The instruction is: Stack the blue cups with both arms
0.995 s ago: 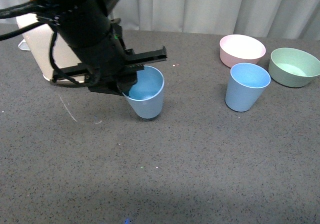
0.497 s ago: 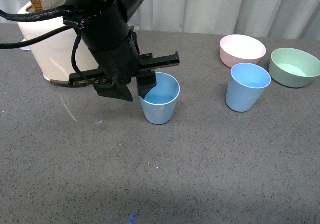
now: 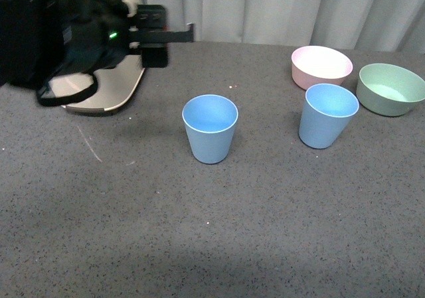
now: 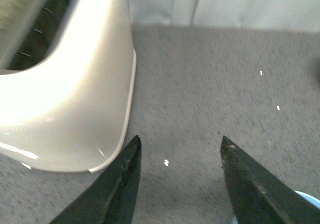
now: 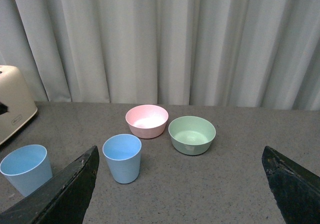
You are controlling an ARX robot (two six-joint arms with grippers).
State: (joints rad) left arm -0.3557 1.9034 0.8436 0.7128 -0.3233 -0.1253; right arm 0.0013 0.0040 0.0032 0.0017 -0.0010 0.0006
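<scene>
**Fig.** Both tools free; cups not yet stacked.

- **L tool:** My left tool (image 4: 180, 140) has its jaws apart w/ nothing betw. them. It hangs over the grey speckled desk (image 3: 265, 231), just beside the cream plastic toaster (image 3: 99, 92).
- **R tool:** My right tool (image 5: 180, 150) has its jaws wide apart and empty, held high and well back from the things.
- **Cup A:** A light blue matte plastic tumbler (image 3: 210, 129) stands upright, mouth up. It lies to the right of the left tool and nearer my body, apart from it. Only a sliver of its rim shows in the left wrist view.
- **Cup B:** An identical light blue tumbler (image 3: 327, 115), also upright, stands ahead of and below the right tool. It is just beside the pink round bowl (image 3: 322, 66) and near the pale green round bowl (image 3: 390, 89).
- **Key relation:** Both long axes are vertical. Cup A is nearer the left tool, Cup B nearer the right tool.
- **Judgement:** Next, one cup must be gripped at the rim/wall, carried over the other, and lowered axis-to-axis.
</scene>
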